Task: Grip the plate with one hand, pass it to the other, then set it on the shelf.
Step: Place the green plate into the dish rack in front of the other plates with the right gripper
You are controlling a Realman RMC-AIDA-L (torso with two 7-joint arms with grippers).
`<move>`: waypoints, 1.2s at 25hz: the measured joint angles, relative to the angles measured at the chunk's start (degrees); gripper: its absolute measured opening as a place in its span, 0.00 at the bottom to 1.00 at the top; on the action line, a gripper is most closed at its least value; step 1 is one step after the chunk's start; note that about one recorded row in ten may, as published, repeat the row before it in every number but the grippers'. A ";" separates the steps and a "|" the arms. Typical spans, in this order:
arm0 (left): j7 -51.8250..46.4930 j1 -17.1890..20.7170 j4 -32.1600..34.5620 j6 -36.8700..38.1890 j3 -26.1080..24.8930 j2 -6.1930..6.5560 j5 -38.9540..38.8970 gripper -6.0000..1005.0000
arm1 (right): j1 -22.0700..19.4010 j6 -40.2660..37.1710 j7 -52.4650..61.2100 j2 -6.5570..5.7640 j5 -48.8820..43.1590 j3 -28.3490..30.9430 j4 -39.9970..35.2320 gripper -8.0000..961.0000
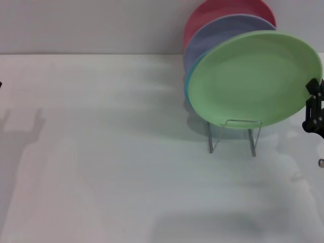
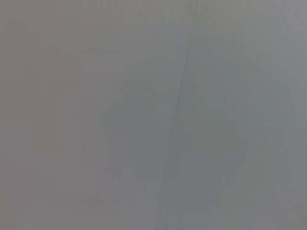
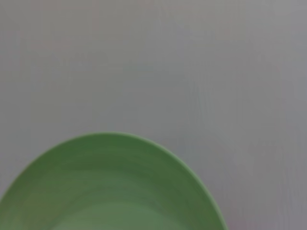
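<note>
The light green plate [image 1: 254, 77] is held tilted at the silver wire shelf [image 1: 235, 132] at the back right, in front of the other plates. Its rim also fills the lower part of the right wrist view as the green plate [image 3: 110, 187]. My right gripper [image 1: 313, 107] is at the right edge of the head view, closed on the plate's right rim, holding it. Of my left arm only a dark sliver [image 1: 0, 85] shows at the far left edge, far from the plate. The left wrist view holds only a bare grey surface.
Behind the green plate stand a turquoise-blue plate [image 1: 189, 83], a lavender plate [image 1: 217, 31] and a red plate [image 1: 212, 11] in the same rack. The white table [image 1: 111, 167] spreads to the left and front. A grey wall [image 1: 91, 25] rises behind.
</note>
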 joint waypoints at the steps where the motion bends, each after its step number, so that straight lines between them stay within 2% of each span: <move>1: 0.00 0.00 0.00 0.00 0.00 0.00 0.00 0.81 | -0.01 0.22 0.00 0.00 0.00 0.01 0.00 0.04; 18: -0.09 0.35 0.01 1.40 0.00 0.00 0.00 0.81 | 0.07 0.96 0.00 -0.10 0.02 0.00 0.02 0.04; 23: -0.11 0.35 0.00 1.69 0.00 0.00 0.00 0.81 | 0.23 1.15 0.19 -0.09 -0.31 -0.07 0.08 0.17; 30: -0.19 0.53 0.00 1.84 0.00 0.00 0.00 0.81 | 0.12 -0.21 0.54 -0.21 -0.42 -1.27 0.09 0.19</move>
